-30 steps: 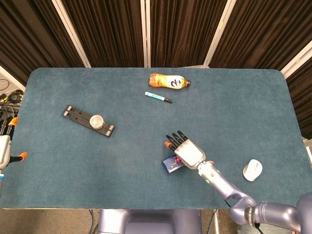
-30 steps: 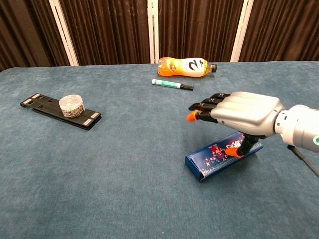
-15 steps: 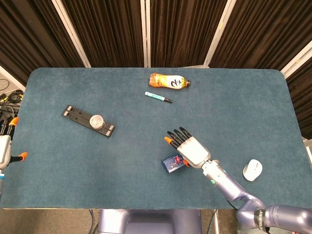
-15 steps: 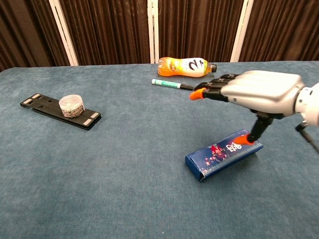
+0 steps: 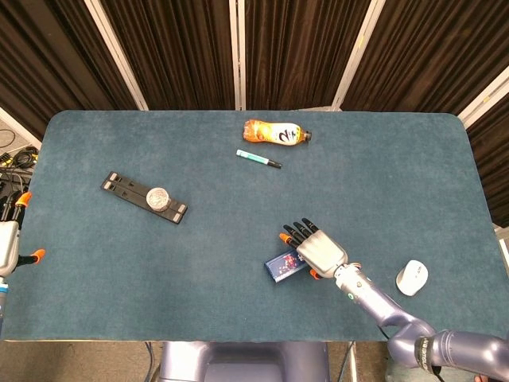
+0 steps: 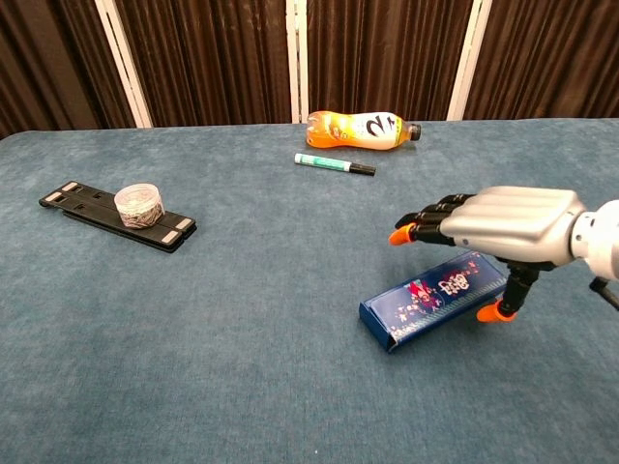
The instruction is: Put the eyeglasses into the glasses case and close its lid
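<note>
A blue printed glasses case (image 5: 281,267) (image 6: 432,299) lies flat on the table with its lid down. No eyeglasses show in either view. My right hand (image 5: 320,249) (image 6: 505,223) hovers over the case's right end with fingers stretched forward and apart, holding nothing. Its thumb points down beside the case's near right corner. My left hand (image 5: 6,243) shows only as a sliver at the far left edge of the head view, off the table, with its orange tips apart and nothing in it.
An orange drink bottle (image 5: 274,132) (image 6: 360,129) lies at the back, with a green marker (image 5: 258,158) (image 6: 334,163) just in front of it. A black flat stand carrying a round tin (image 5: 159,196) (image 6: 137,205) sits left. A white mouse (image 5: 412,277) rests at the near right.
My right hand rose from the case, then dropped lower again and drew back to the right. Its thumb left the case's top and now hangs beside its end. The case stayed put.
</note>
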Controlling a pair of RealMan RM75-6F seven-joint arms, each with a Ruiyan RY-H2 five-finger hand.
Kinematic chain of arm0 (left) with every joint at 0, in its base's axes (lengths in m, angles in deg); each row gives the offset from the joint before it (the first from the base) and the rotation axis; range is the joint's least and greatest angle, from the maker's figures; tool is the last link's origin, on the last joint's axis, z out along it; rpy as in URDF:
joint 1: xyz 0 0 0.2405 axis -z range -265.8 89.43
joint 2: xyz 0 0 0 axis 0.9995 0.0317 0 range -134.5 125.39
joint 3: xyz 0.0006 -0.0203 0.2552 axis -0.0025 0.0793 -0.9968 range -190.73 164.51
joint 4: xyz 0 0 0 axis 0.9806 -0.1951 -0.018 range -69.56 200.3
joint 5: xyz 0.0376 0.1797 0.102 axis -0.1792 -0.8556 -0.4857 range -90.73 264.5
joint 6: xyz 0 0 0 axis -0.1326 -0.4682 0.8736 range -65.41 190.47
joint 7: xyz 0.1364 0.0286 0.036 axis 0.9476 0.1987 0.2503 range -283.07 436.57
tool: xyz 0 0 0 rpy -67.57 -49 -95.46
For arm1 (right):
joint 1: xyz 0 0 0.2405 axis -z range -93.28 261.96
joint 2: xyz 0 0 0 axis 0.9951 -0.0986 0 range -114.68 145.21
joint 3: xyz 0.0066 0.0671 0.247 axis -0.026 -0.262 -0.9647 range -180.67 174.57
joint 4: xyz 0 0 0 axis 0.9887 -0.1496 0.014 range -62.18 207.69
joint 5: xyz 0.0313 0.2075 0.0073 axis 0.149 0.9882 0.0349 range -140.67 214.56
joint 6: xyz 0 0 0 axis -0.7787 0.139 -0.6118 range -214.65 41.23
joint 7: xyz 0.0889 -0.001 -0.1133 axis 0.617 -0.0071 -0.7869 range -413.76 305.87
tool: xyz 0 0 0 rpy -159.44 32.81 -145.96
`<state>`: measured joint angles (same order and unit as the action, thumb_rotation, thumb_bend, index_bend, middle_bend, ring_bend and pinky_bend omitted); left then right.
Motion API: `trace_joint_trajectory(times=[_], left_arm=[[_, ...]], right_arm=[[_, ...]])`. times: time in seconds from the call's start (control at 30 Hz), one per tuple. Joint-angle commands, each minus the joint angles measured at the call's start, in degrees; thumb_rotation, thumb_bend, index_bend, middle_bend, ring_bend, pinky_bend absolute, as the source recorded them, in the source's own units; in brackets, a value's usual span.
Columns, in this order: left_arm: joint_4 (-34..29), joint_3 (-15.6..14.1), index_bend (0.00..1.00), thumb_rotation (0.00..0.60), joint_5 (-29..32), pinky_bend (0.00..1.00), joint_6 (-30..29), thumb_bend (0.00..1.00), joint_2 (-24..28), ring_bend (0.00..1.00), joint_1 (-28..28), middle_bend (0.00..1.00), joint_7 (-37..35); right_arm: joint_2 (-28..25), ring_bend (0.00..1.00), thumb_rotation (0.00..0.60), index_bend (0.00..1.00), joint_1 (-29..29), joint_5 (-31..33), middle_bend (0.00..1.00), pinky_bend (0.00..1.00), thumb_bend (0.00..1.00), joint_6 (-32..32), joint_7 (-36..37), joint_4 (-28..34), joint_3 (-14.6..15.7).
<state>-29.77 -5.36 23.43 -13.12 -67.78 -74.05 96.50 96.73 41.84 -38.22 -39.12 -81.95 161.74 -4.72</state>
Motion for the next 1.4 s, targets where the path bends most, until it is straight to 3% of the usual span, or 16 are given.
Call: trace_joint_trajectory(times=[0.03, 0.2, 0.63, 0.83, 1.0, 1.07, 1.13, 1.2, 1.4], left_arm=[[0.2, 0.1, 0.00, 0.600, 0.3, 0.00, 0.2, 0.00, -0.1, 0.00, 0.1, 0.00, 0.1], [0.3, 0.3, 0.00, 0.600, 0.8, 0.00, 0.4, 0.00, 0.0, 0.00, 0.2, 0.00, 0.0], [0.6, 0.2, 0.00, 0.600, 1.2, 0.00, 0.8, 0.00, -0.2, 0.00, 0.5, 0.00, 0.3], [0.5, 0.2, 0.00, 0.600, 1.2, 0.00, 0.8, 0.00, -0.2, 0.00, 0.5, 0.00, 0.4], [0.4, 0.2, 0.00, 0.600, 1.2, 0.00, 0.7, 0.00, -0.2, 0.00, 0.4, 0.00, 0.4], [0.4, 0.2, 0.00, 0.600, 1.2, 0.00, 0.7, 0.00, -0.2, 0.00, 0.4, 0.00, 0.4], [0.2, 0.2, 0.00, 0.600, 1.1, 0.00, 0.5, 0.00, 0.0, 0.00, 0.4, 0.00, 0.2], [0.1, 0.2, 0.00, 0.600, 0.9, 0.00, 0.4, 0.00, 0.1, 0.00, 0.3, 0.00, 0.0], [-0.9, 0.0, 0.00, 0.600, -0.2, 0.00, -0.3, 0.00, 0.8, 0.00, -0.2, 0.00, -1.1]], right_arm=[[1.8, 0.00, 0.600, 0.00, -0.8, 0.0, 0.00, 0.00, 0.13, -0.9, 0.2, -2.2, -0.1], [4.0, 0.00, 0.600, 0.04, -1.5, 0.4, 0.01, 0.00, 0.14, -2.2, 0.8, -5.0, 0.0], [6.6, 0.07, 0.600, 0.42, -1.3, -2.3, 0.25, 0.00, 0.21, -0.2, 4.4, -8.6, 0.1], [6.8, 0.09, 0.600, 0.47, -1.1, -3.4, 0.27, 0.00, 0.23, 0.6, 5.7, -9.1, 0.3], [6.9, 0.09, 0.600, 0.43, -1.0, -3.9, 0.24, 0.00, 0.23, 0.9, 6.2, -9.2, 0.4], [6.6, 0.07, 0.600, 0.33, -0.9, -3.9, 0.18, 0.00, 0.22, 0.6, 6.0, -9.2, 0.7], [5.6, 0.02, 0.600, 0.16, -1.0, -2.5, 0.06, 0.00, 0.19, -0.6, 4.9, -7.9, 0.8], [4.9, 0.00, 0.600, 0.08, -0.9, -1.9, 0.01, 0.00, 0.17, -0.5, 3.9, -6.7, 0.7], [0.0, 0.00, 0.600, 0.05, 1.2, -3.2, 0.00, 0.00, 0.15, 3.6, 3.4, 0.2, 1.3]])
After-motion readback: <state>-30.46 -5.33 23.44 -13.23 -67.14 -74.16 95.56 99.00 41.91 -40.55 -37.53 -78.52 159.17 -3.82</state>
